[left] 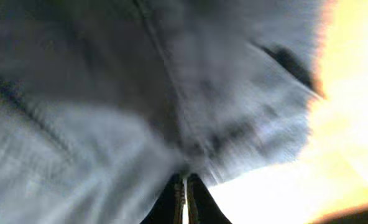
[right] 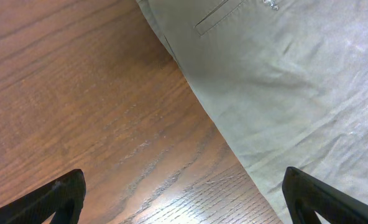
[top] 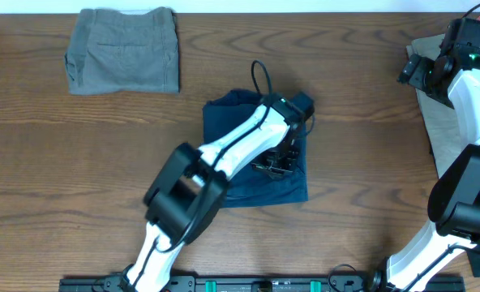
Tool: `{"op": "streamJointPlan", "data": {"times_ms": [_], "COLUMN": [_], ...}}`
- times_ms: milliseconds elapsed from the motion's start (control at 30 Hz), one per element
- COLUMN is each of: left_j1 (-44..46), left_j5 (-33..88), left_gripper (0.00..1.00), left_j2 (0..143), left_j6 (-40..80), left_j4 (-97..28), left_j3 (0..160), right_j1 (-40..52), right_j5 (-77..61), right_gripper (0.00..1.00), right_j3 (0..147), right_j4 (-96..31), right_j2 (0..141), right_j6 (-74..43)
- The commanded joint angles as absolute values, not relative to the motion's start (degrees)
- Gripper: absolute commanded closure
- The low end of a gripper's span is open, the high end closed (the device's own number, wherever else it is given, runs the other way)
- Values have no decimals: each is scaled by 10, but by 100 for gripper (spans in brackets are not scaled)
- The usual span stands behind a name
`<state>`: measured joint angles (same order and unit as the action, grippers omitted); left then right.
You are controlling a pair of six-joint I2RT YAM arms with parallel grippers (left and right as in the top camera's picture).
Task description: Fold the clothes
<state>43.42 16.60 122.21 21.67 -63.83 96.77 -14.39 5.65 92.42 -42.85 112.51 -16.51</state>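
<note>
The dark navy shorts are laid at the middle of the wooden table, gathered into a rough rectangle with a rumpled far edge and a straighter near hem. The left gripper is set down on their right half. In the left wrist view, which is heavily blurred, soft woven cloth with a raised seam is seen filling most of the frame. The fingers are drawn nearly together, with only a thin slit between them. Whether cloth is pinched there cannot be told.

A grey-olive pair is folded into a neat square at the far left, well apart.

A light beige pair is spread flat at the right edge. In the right wrist view its smooth, faintly creased cotton and a slit pocket are shown beside grained wood. The right gripper is held above them, spread wide and holding nothing.
</note>
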Motion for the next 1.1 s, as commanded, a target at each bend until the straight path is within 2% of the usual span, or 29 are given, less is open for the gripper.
{"op": "streamJointPlan", "data": {"times_ms": [0,200,300,500,767,967,1033,1067], "left_j1": [428,409,401,389,389,385,384,384], "left_j5": [157,-2,-43,-43,-41,-41,-41,-41], "left_gripper": [94,93,94,94,94,93,78,78], "left_j2": [1152,1129,1144,1196,1264,1316,1329,1334], "left_j6": [226,226,196,185,187,187,187,187], "left_j4": [-630,-527,-449,-341,-316,-249,-238,-239], "left_j3": [970,969,969,969,969,969,969,969], "right_j1": [-146,-146,-146,-146,-146,-146,-146,-146], "right_j5": [60,60,60,60,60,60,60,60], "right_gripper": [1,1,1,1,1,1,1,1], "right_j3": [930,930,930,930,930,930,930,930], "right_j4": [-429,-429,-429,-429,-429,-429,-429,-429], "right_j2": [1127,1127,1127,1127,1127,1127,1127,1127], "right_j6": [-167,-167,-167,-167,-167,-167,-167,-167]}}
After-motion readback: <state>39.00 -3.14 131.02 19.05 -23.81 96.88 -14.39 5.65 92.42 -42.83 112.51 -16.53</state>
